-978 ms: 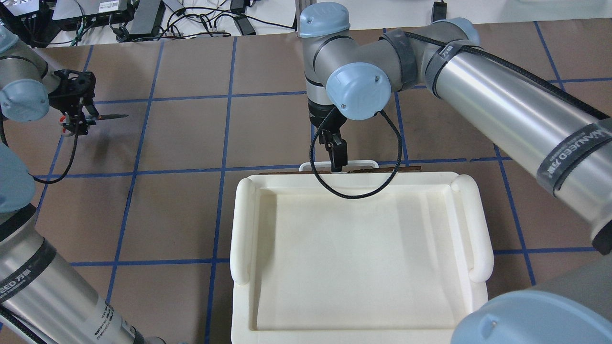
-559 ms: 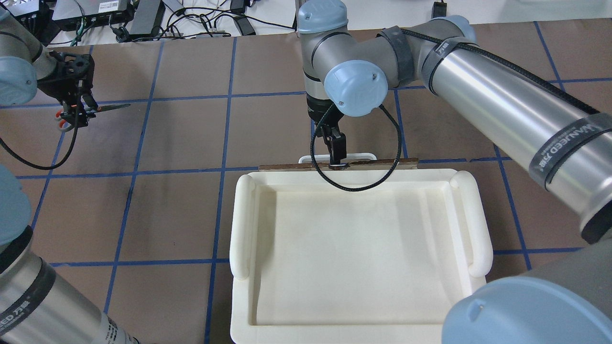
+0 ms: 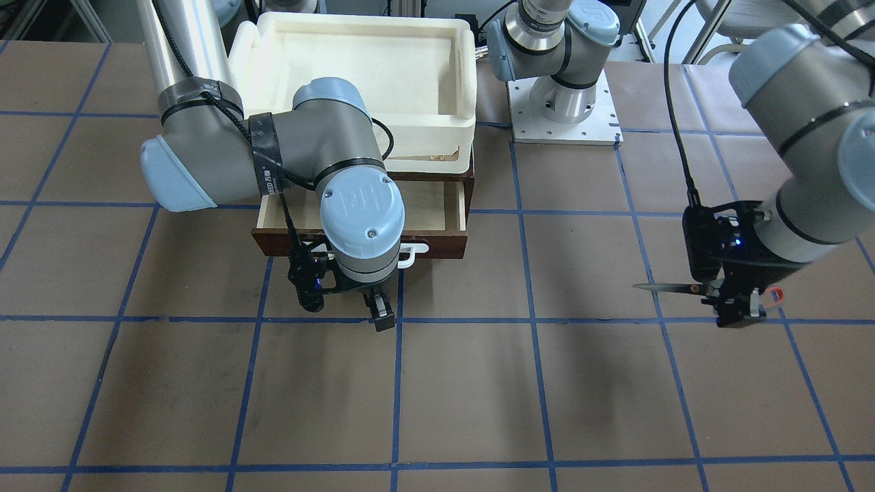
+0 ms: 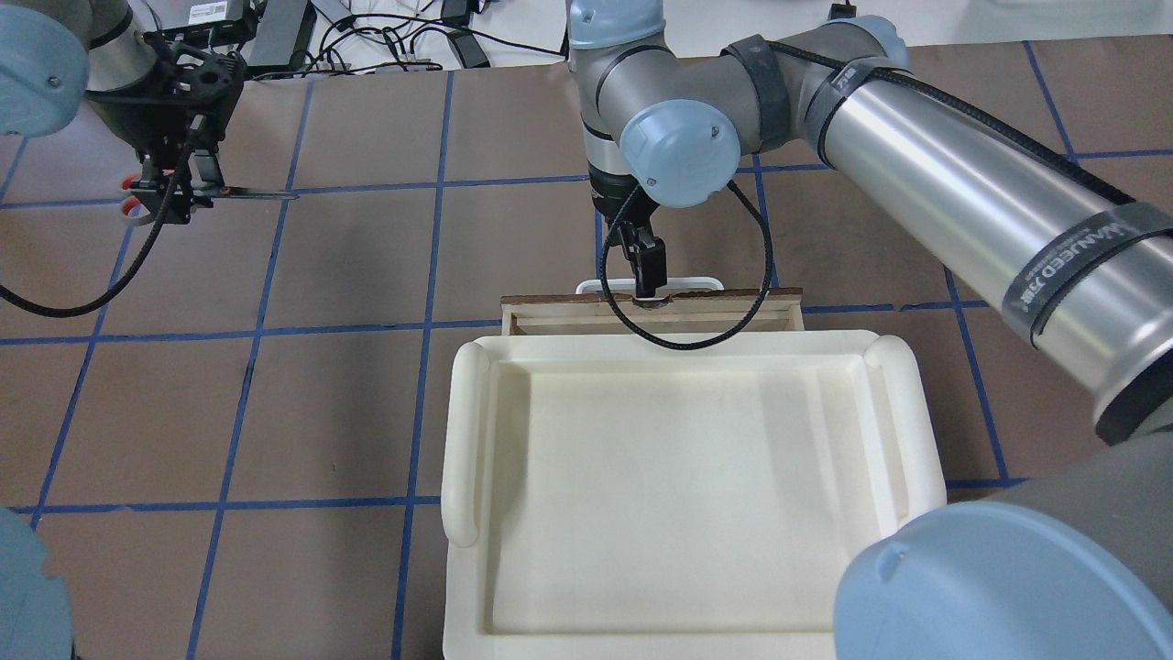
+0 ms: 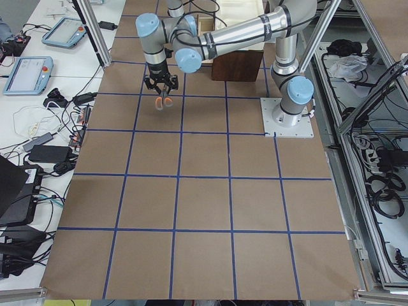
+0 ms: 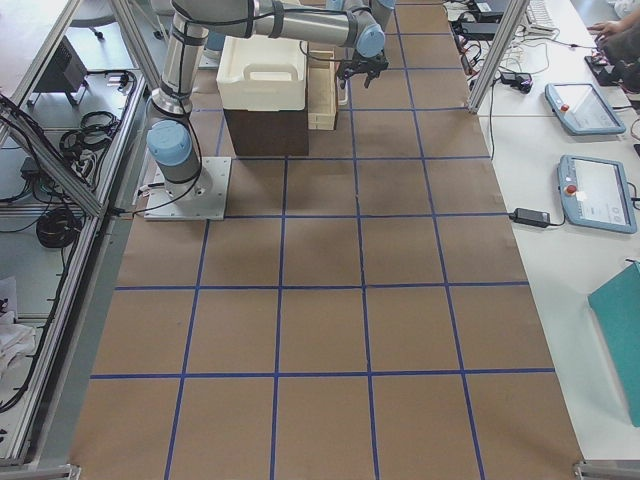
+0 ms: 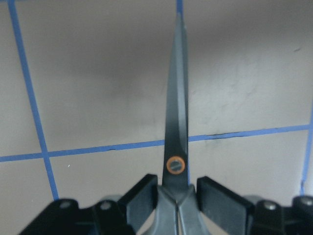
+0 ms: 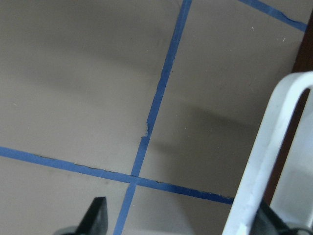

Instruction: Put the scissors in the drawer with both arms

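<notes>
1. Over on the right side of the front-facing view, your left gripper (image 3: 726, 302) is pinching the scissors (image 3: 666, 288) near the pivot. The blades are level and point toward the drawer (image 3: 437, 244). They're up off the table (image 3: 478, 383) and well apart from the drawer. The drawer's partly pulled out, with the pale inside showing. Your right gripper (image 3: 379, 311) hangs just in front of its white handle (image 3: 412, 257).
2. From overhead, the scissors are clamped at far left with the blades closed. The right gripper's tips sit right at the handle. The drawer front pokes out past the foam tray (image 4: 467, 431) that sits on top of the chest.
3. On the left wrist cam, both fingers (image 7: 142, 196) press on the scissors just behind the orange pivot ring.
4. On the right wrist cam, the right gripper's fingers (image 8: 96, 215) are spread wide. The handle bar runs between them, close to the one at the right edge. You can't tell if it's touching.
5. The side views are too small to judge the right gripper.
</notes>
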Controlling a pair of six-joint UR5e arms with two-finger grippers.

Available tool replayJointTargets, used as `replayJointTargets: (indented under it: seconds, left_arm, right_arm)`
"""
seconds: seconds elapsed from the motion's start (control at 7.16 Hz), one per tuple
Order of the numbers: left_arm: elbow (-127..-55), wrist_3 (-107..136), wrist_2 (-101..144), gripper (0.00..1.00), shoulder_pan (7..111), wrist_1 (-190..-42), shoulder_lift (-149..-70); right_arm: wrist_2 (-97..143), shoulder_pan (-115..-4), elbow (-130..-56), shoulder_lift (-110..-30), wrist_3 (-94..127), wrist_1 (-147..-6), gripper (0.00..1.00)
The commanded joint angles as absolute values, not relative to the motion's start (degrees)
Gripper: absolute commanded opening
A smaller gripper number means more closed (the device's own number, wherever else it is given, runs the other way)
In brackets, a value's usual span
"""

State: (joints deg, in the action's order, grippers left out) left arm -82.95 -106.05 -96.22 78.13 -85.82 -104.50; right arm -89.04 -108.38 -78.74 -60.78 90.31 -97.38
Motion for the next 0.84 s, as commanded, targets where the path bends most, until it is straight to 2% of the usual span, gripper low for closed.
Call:
replayJointTargets:
  seconds: [0.0, 0.28, 0.7]
  left_arm:
    - [-83.06, -100.31, -95.98, 0.27, 85.22, -93.84, -96.71]
    - [-83.14, -99.41, -93.71, 0.27, 89.54, -98.50, -90.91]
    - [-83.84, -95.81, -93.69, 0.27, 92.54, -99.85, -88.25]
  right_arm:
    - [-89.12, -108.19, -77.09, -59.68, 89.39, -97.38, 1.00]
    - [-89.12, -108.19, -76.64, -59.33, 87.46, -97.56, 1.00]
    - [-89.12, -108.11, -74.45, -57.57, 86.22, -97.73, 1.00]
